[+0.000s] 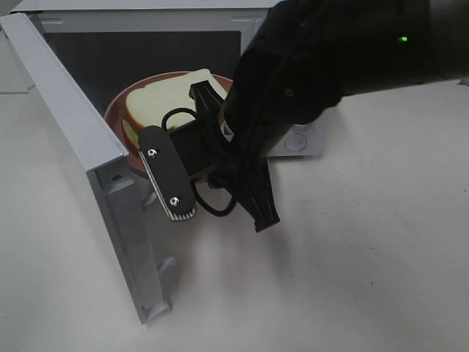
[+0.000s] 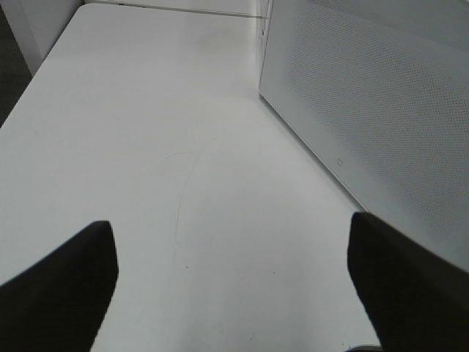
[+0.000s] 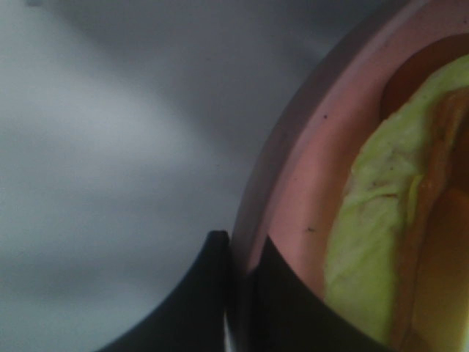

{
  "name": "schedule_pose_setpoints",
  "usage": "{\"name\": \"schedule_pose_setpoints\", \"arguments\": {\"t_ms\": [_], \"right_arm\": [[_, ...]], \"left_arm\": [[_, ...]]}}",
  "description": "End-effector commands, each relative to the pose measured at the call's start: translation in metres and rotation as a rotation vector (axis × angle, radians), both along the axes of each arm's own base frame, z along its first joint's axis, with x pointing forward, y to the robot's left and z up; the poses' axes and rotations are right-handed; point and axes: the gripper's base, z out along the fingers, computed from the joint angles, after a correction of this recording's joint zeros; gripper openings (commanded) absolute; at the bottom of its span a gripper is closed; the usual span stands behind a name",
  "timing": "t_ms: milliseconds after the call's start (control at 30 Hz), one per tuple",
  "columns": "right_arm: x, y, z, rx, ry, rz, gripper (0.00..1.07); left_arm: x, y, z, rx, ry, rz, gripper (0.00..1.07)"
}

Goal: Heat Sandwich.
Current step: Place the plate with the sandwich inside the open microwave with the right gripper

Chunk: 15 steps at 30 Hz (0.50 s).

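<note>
Right claw [image 3: 238,253] was clamped shut on the rim of the pink plate [image 3: 293,183], pinching the lip with nothing else between the jaws. Sandwich [image 1: 165,103] sat on that plate just past the claw tips, top slice flat, yellow-green filling showing at the edge nearest the claw. Plate was at the mouth of the microwave [image 1: 146,55]. Couldn't tell whether it rested on the cavity floor or hung from the grip.

Step in hand, my read: feeding the plate into the cavity. To do it well:
- hold the plate level so the sandwich doesn't slide toward the rim far from the claw
- push straight along the claw's axis
- go deep enough that the gripped rim clears the door line
- set down before letting go, then back out straight

A one-sided rim grip means the plate wants to droop away from the claw, so go slow.

Around: open door [image 1: 73,125] stood close beside the claw on the left-arm side, swung out over the worktop [image 1: 366,242]. That left little room for the wrist camera housing and its cable loop. Control panel [image 1: 297,139] was on the claw's other side, under the arm. Left claw [image 2: 233,282] was wide open and empty, hanging over the worktop on the outer side of the door, well apart from the plate. By position, probably the one to shut the door.
</note>
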Motion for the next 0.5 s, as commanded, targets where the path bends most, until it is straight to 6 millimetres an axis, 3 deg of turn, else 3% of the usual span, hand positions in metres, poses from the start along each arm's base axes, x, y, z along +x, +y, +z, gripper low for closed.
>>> {"name": "schedule_pose_setpoints", "arguments": {"t_ms": [33,133,500], "right_arm": [[0.017,0.009,0.002,-0.009,-0.018,0.018,0.0],[0.039,0.016,0.0,-0.006,-0.015,-0.018,0.0],[0.09,0.051,-0.006,0.032,-0.019,-0.026,0.0]], "left_arm": [[-0.002,0.0,0.0,-0.003,-0.027,0.005,0.8],[-0.002,0.0,0.0,-0.003,-0.027,0.005,0.8],[-0.002,0.0,0.0,-0.003,-0.027,0.005,0.8]]}}
